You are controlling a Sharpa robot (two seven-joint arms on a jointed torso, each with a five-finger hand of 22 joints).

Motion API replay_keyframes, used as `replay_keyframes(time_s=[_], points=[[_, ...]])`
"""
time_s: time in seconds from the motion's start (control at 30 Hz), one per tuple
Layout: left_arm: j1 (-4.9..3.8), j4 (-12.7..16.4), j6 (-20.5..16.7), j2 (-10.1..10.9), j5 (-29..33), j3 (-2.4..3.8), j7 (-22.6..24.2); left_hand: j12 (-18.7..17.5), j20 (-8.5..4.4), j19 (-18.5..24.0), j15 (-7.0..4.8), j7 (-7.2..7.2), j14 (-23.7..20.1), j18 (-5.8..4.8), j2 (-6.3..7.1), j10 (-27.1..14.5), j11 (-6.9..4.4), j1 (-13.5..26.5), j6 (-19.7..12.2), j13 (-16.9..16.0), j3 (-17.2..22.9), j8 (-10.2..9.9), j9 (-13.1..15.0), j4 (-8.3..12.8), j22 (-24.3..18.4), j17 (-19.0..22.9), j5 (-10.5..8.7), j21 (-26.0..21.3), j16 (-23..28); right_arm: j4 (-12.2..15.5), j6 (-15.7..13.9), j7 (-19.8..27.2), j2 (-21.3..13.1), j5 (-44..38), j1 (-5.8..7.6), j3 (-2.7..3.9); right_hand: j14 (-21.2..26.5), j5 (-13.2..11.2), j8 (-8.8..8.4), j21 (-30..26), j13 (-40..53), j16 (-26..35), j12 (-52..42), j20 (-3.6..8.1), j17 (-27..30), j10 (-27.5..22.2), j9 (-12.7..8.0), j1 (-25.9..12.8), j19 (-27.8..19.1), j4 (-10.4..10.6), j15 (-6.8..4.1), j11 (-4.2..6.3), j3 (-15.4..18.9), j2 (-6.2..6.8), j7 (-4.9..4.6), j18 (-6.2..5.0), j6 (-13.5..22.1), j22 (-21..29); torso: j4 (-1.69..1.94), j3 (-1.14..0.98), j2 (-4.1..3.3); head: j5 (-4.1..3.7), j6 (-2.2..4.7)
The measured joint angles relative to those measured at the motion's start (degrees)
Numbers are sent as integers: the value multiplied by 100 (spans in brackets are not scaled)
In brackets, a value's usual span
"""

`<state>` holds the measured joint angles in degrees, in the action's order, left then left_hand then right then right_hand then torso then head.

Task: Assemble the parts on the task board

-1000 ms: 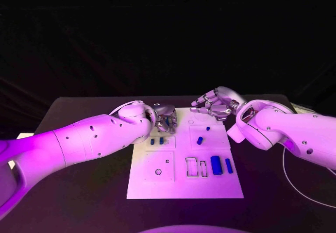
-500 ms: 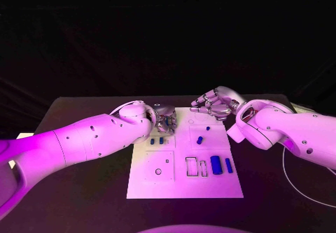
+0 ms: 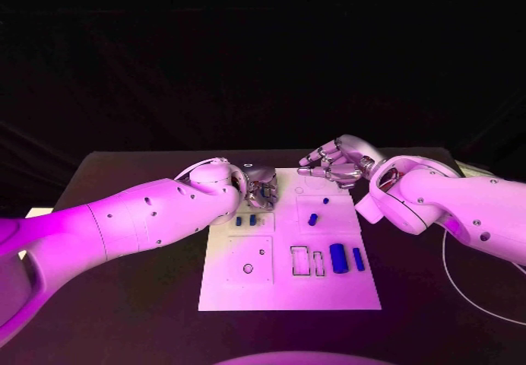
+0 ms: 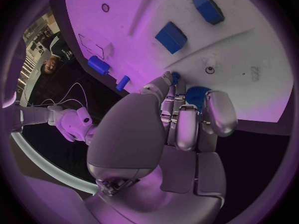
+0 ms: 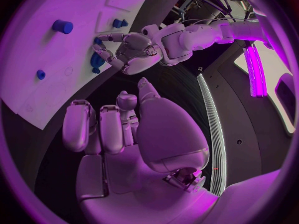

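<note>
- Blue part (image 4: 198, 95) sat gripped in the left hand (image 3: 258, 187) over the task board (image 3: 290, 293).
- Silver right hand (image 3: 334, 163) hovered nearby, fingers curled, holding nothing.

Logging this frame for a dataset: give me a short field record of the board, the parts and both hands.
task board: white plate mid-table
parts: blue pieces; two larger ones at the board's right side
left hand: over the board's far left edge, fingers curled round a blue part
right hand: above the far edge, fingers curled, holds nothing
</note>
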<state>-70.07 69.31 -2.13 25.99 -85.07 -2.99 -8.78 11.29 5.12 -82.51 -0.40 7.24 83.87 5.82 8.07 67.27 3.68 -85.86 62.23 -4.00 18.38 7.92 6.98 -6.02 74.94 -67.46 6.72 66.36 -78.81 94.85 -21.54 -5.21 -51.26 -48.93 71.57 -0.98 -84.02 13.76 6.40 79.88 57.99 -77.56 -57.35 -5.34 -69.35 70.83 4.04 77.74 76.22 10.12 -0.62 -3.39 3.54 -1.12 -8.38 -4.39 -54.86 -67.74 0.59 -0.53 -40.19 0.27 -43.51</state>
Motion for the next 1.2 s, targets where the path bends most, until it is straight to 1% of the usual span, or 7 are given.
replay_keyframes(time_s=[0.17, 0.57, 0.7, 0.77, 0.9, 1.1, 1.2], points=[[15, -28, 25, -31, -1, -2, -19, -24, -20, -20, 0, 0, 0, 0, 0, 36, 5, 0, 0, 0, 87, -11, -6, 24, 0, 0, 0, 24, -23, 1, 2, 0, 0, 0, 0, 0, 0, 0, 0, 0, 0, 0, 0, 0, 0, 0, 0, 0, 0, 0, 0, 0, 0, 0, 0, 0, 0, 0, 0, -1, -3, -9, -7], [5, -86, 110, -79, -3, 14, -136, -121, -20, -20, 0, 7, 0, 0, 0, 82, 0, 0, 8, -4, 268, -66, -38, 82, -1, 56, -1, 22, -23, 4, 4, 0, -3, 0, 0, 0, 0, 0, 0, 0, 0, 0, 0, 0, 0, 0, 0, 0, 0, 0, 0, 0, 0, 0, 0, 0, 0, 0, -2, -5, -2, -21, -32], [4, -91, 127, -87, -1, 17, -154, -135, -20, -20, 0, 30, 0, 0, 39, 120, 16, -38, 31, -14, 431, -88, -53, 175, -1, 56, -2, 78, -23, 4, 4, 0, -4, 0, 0, 0, 0, 0, 0, 0, 0, 0, 0, 0, 0, 0, 0, 0, 0, 0, 0, 0, 0, 0, 0, 0, 0, 0, 0, -5, 0, -25, -35], [5, -91, 126, -89, 1, 17, -155, -153, -20, -20, -5, 44, 5, -66, 62, 197, 9, -80, 70, -34, 534, -88, -53, 267, -2, 46, -14, 140, -38, 5, 4, 0, -4, 0, 0, 0, 0, 0, 0, 0, 0, 0, 0, 0, 0, 0, 0, 0, 0, 0, 0, 0, 0, 0, 0, 0, 0, 0, 1, -5, 1, -26, -35], [12, -85, 93, -89, 2, 16, -134, -152, -32, -56, -20, 39, 20, -67, 37, 330, -1, -130, 207, -70, 767, -88, -54, 440, -2, -20, -34, 310, -90, 8, 4, 0, -3, 0, 0, 0, 0, 0, 0, 0, 11, 0, -21, 0, 0, 0, 0, 0, 0, 0, 0, 0, 0, 0, 0, 0, 0, 0, 2, -5, 2, -29, -35], [39, -28, -36, -29, 0, 11, -87, -145, -31, -72, -20, 42, 20, -68, 30, 395, -2, -137, 268, -110, 986, -88, -53, 580, -2, -39, -17, 426, -103, 10, 4, 1, -1, 0, 0, 0, 0, 0, 0, 0, 13, 0, -21, 0, 0, 0, 0, 0, 0, 0, 0, 0, 0, 0, 0, 0, 0, 0, 1, -4, 2, -28, -25], [53, 34, -104, 46, -1, 24, -75, -145, -31, -72, -20, 41, 20, -67, 30, 405, 7, -137, 307, -110, 1053, -88, -53, 610, -2, -38, -17, 425, -103, 13, 4, 3, -3, 0, 0, 0, 0, -1, 0, 0, 13, 0, -21, 0, 0, 0, 0, 0, 0, 0, 0, 0, 0, 0, 0, 0, 0, 0, 1, -4, 3, -27, -20]])
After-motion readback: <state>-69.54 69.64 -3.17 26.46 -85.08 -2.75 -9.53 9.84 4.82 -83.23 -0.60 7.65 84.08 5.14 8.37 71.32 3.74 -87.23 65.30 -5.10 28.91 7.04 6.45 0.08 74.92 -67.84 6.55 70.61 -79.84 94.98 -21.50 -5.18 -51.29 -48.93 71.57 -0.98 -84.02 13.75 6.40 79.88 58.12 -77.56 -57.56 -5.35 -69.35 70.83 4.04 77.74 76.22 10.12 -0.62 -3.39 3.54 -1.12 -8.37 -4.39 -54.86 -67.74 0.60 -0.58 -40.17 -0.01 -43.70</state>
